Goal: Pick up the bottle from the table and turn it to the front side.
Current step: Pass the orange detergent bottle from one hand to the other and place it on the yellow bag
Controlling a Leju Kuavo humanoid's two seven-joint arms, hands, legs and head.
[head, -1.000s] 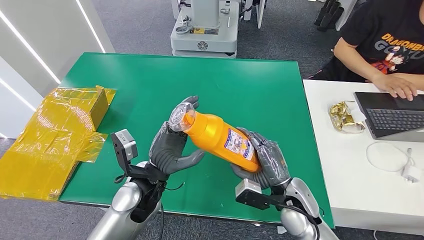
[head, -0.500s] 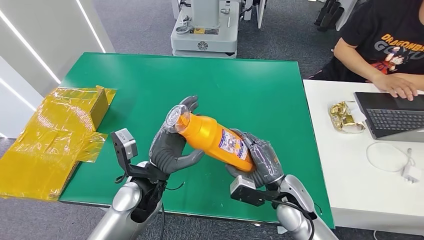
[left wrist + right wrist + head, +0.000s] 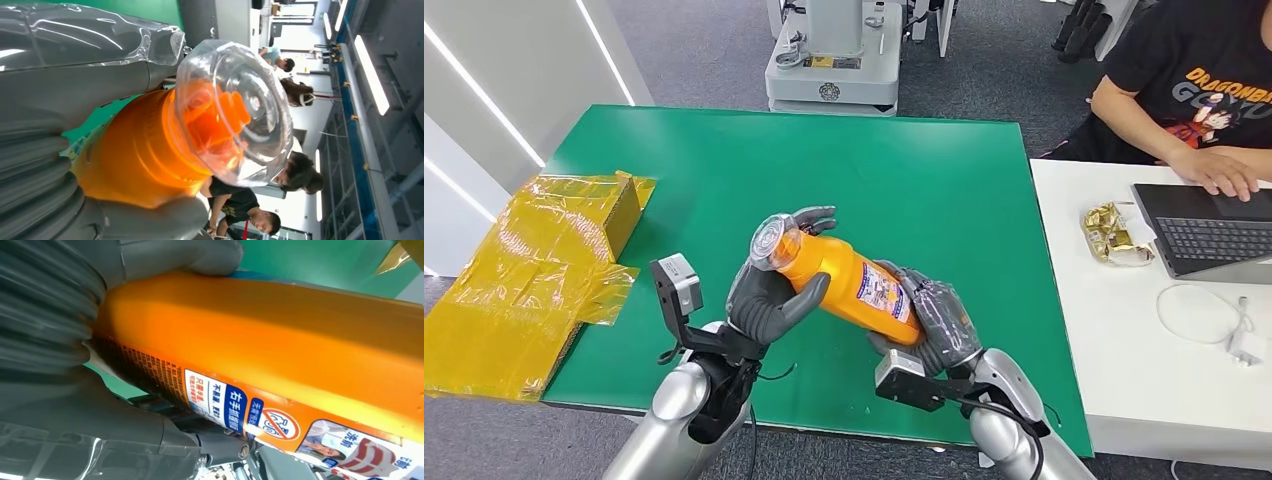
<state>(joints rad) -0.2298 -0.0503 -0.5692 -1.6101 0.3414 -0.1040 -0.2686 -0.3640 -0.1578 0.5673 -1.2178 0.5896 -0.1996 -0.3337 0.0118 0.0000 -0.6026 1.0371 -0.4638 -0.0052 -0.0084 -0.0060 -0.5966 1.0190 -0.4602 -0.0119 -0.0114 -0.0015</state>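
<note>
An orange bottle (image 3: pixel 844 280) with a clear cap (image 3: pixel 771 242) and a printed label is lifted above the green table (image 3: pixel 724 170), tilted with its cap toward the left. My right hand (image 3: pixel 934 320) grips its base end. My left hand (image 3: pixel 769 290) is closing around the neck just below the cap, thumb over the body. In the left wrist view the clear cap (image 3: pixel 235 110) and orange neck (image 3: pixel 145 150) sit between my fingers (image 3: pixel 40 185). The right wrist view looks along the orange body (image 3: pixel 260 330), with the label (image 3: pixel 280 425) facing that camera.
A yellow plastic-wrapped box (image 3: pixel 534 270) lies at the table's left edge. A white table (image 3: pixel 1144 350) to the right carries a laptop (image 3: pixel 1214 230), a gold packet (image 3: pixel 1114 232) and a cable. A person (image 3: pixel 1194 90) sits there typing. A grey machine base (image 3: pixel 832 60) stands beyond the table.
The bottle and my right hand have shifted slightly left and toward me. My left hand's fingers are closing around the bottle's neck, where before they were spread beside it.
</note>
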